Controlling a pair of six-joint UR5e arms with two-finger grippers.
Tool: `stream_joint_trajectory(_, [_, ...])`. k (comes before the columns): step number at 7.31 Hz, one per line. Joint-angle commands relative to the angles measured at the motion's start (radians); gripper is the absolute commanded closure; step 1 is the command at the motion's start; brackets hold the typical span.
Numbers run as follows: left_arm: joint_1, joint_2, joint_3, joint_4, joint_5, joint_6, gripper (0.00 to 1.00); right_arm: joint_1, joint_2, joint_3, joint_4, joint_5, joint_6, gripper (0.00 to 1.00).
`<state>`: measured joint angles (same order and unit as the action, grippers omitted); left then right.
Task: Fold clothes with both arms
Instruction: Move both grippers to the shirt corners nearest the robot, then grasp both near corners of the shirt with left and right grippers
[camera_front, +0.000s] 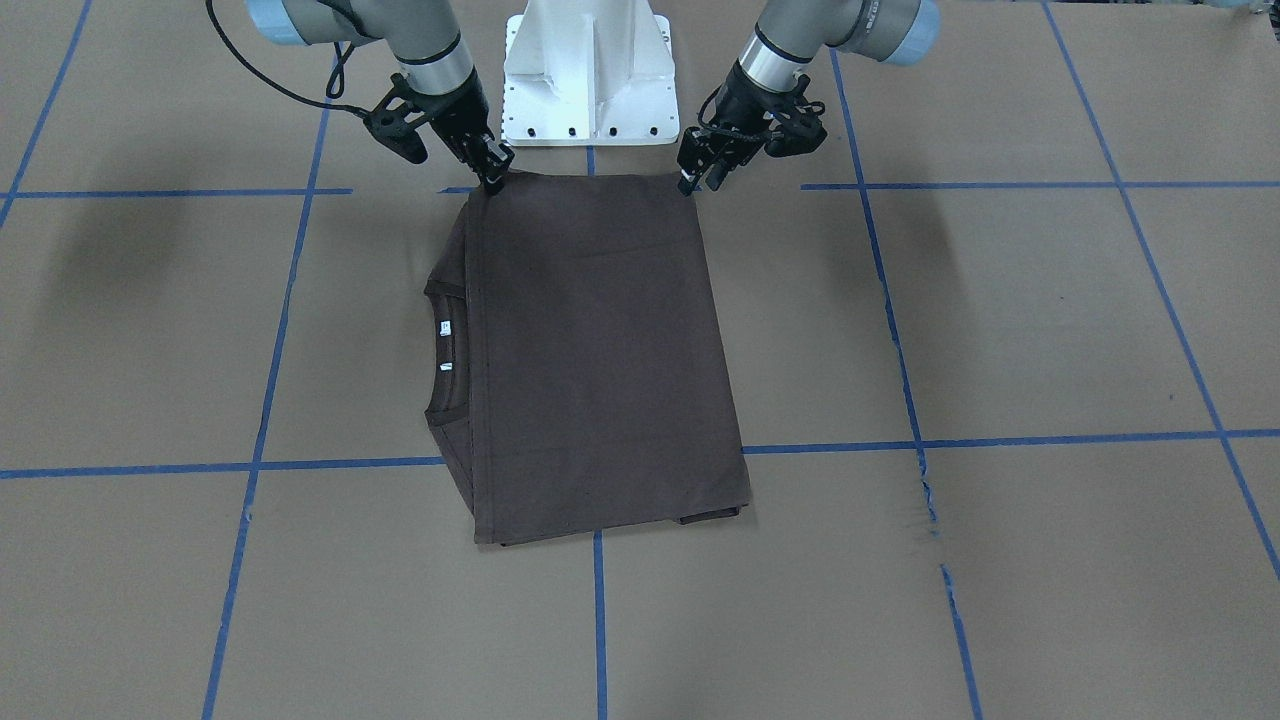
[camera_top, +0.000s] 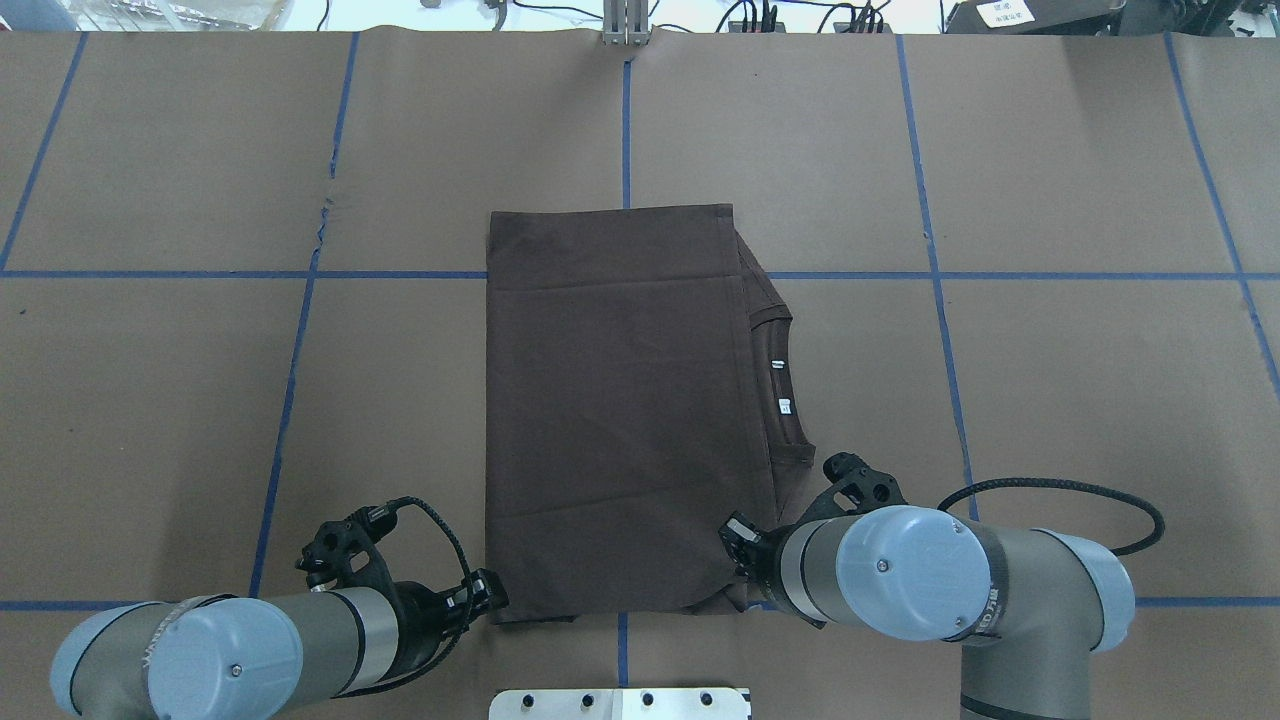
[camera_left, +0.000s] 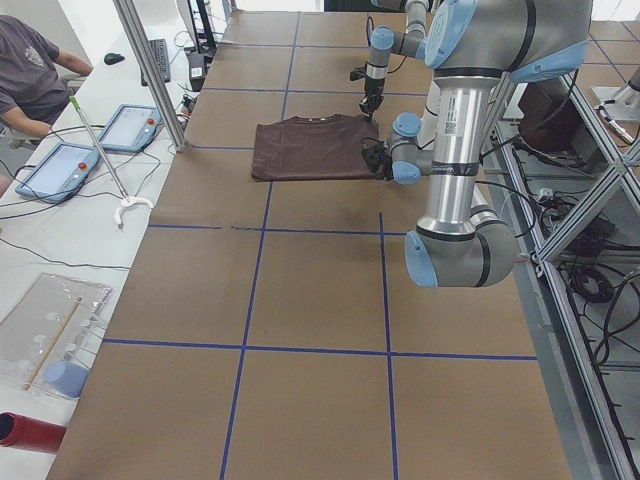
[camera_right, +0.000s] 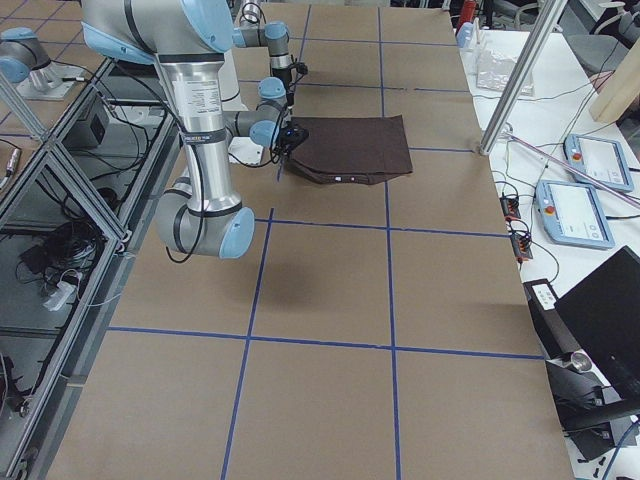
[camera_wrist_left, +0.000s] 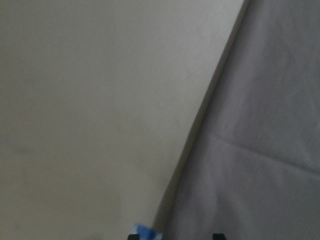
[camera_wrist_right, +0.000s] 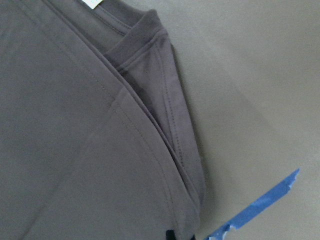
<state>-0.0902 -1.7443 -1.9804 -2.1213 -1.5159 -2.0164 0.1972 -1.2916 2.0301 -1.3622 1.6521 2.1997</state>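
The dark grey-brown T-shirt (camera_front: 600, 350) lies folded into a flat rectangle on the brown table, its collar and white neck tags (camera_top: 780, 385) peeking out on my right side. My right gripper (camera_front: 495, 172) sits at the shirt's near right corner. In the right wrist view its fingertips (camera_wrist_right: 181, 236) are pinched close together on that corner (camera_wrist_right: 192, 200). My left gripper (camera_front: 697, 180) is at the near left corner. In the left wrist view its tips (camera_wrist_left: 175, 236) stand apart, straddling the shirt's edge (camera_wrist_left: 210, 125).
The white bolted pedestal (camera_front: 590, 70) stands just behind the shirt's near edge. Blue tape lines (camera_top: 625, 130) cross the brown table cover. A seated person (camera_left: 30, 70), tablets (camera_left: 60, 165) and an aluminium post (camera_left: 150, 70) are at the far side.
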Motion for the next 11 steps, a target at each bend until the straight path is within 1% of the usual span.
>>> stream_joint_trajectory(1, [0.017, -0.012, 0.002, 0.032, 0.0, -0.008, 0.44, -0.004, 0.0, 0.001, 0.0, 0.0, 0.0, 1.0])
stream_joint_trajectory(5, [0.017, -0.029, 0.011, 0.032, 0.003, 0.001, 0.46, -0.002, 0.0, 0.002, 0.0, 0.0, 0.0, 1.0])
stream_joint_trajectory(7, [0.017, -0.029, 0.018, 0.032, 0.002, 0.01, 0.49, -0.002, -0.002, 0.004, -0.002, 0.0, -0.001, 1.0])
stream_joint_trajectory(8, [0.017, -0.031, 0.025, 0.032, 0.002, 0.01, 0.52, -0.002, -0.002, 0.005, 0.0, 0.0, -0.001, 1.0])
stream_joint_trajectory(9, [0.015, -0.032, 0.029, 0.032, 0.002, 0.01, 0.52, -0.004, -0.002, 0.007, -0.002, 0.0, 0.0, 1.0])
stream_joint_trajectory(10, [0.015, -0.034, 0.029, 0.032, 0.002, 0.01, 0.57, -0.002, -0.002, 0.007, -0.002, 0.0, -0.001, 1.0])
stream_joint_trajectory(11, [0.015, -0.041, 0.031, 0.034, 0.002, 0.01, 0.76, -0.002, -0.002, 0.007, 0.0, 0.0, 0.0, 1.0])
